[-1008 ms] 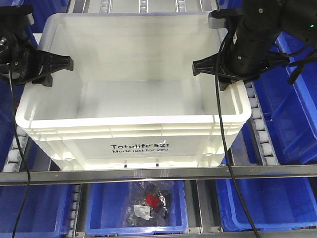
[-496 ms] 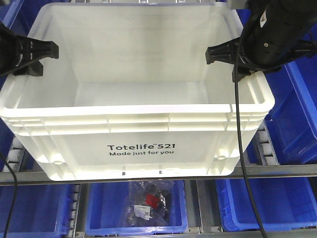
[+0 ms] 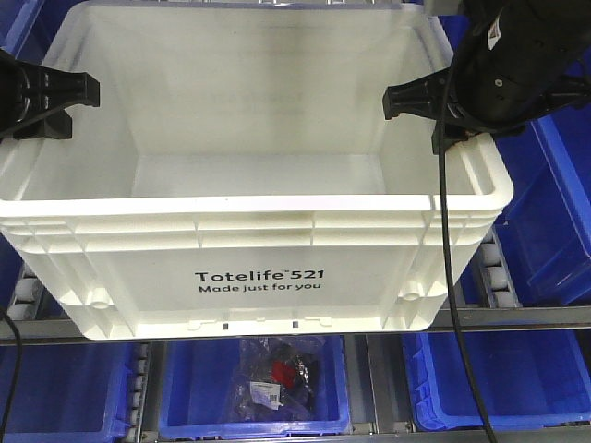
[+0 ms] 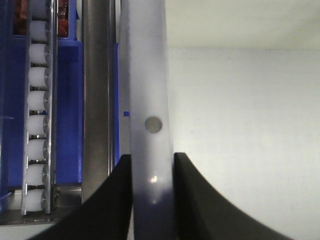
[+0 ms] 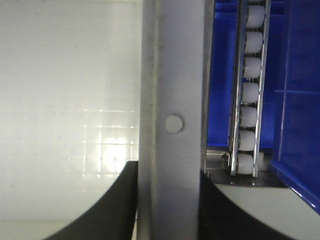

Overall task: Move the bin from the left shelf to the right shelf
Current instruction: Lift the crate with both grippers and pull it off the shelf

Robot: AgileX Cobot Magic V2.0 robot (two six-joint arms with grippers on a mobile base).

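The bin (image 3: 259,277), a large white tote printed "Totelife 521 Made just for you", fills the front view and overhangs the metal shelf rail. Its inside is empty. My left gripper (image 3: 37,101) is shut on the bin's left rim, and my right gripper (image 3: 443,106) is shut on its right rim. In the left wrist view the black fingers (image 4: 117,200) press both sides of the white rim (image 4: 147,100). The right wrist view shows the same on the other rim (image 5: 172,90), with one finger (image 5: 117,205) inside the bin.
A metal rail (image 3: 517,319) crosses under the bin's front. Roller tracks (image 5: 247,90) run beside it on both sides (image 4: 37,125). Blue bins (image 3: 554,212) flank it, and below, a blue bin (image 3: 254,388) holds bagged items.
The bin has come forward toward the camera over the front rail and looks larger. Both grippers kept their hold on the rims and moved with it.
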